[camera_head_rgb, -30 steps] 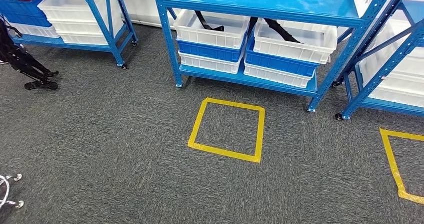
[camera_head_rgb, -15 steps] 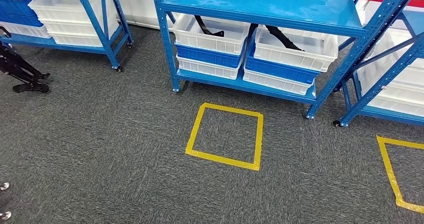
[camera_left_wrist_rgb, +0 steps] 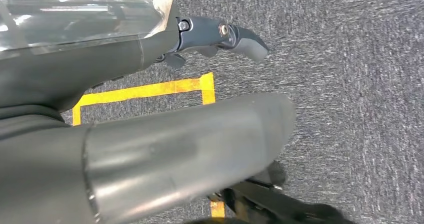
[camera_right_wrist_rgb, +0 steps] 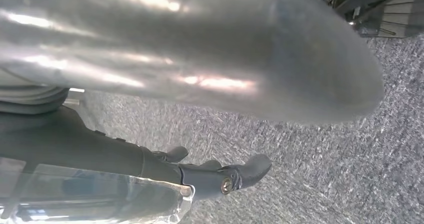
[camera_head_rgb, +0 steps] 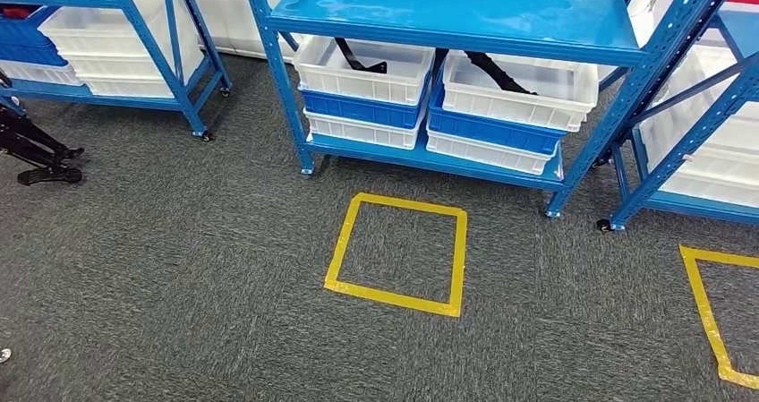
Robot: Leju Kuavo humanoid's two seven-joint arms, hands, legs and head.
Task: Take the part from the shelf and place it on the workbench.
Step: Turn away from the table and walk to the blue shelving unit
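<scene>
Grey carpet (camera_head_rgb: 179, 268) | blue shelf (camera_head_rgb: 465, 12) at 12 o'clock, black part (camera_head_rgb: 497, 69) in white bin (camera_head_rgb: 519, 93) | left hand (camera_left_wrist_rgb: 150, 129), right hand (camera_right_wrist_rgb: 190, 74): both empty, fingers spread.

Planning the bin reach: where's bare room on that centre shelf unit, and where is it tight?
Free: the blue top shelf is bare, and so is the carpet inside the yellow tape square. Crowded: the lower shelf, filled by two stacks of white and blue bins, black parts in the top ones.

Legible text: none. The blue shelf (camera_head_rgb: 465, 12), the white bins (camera_head_rgb: 519, 89) and the yellow tape square (camera_head_rgb: 396, 253) carry no readable marking.
</scene>
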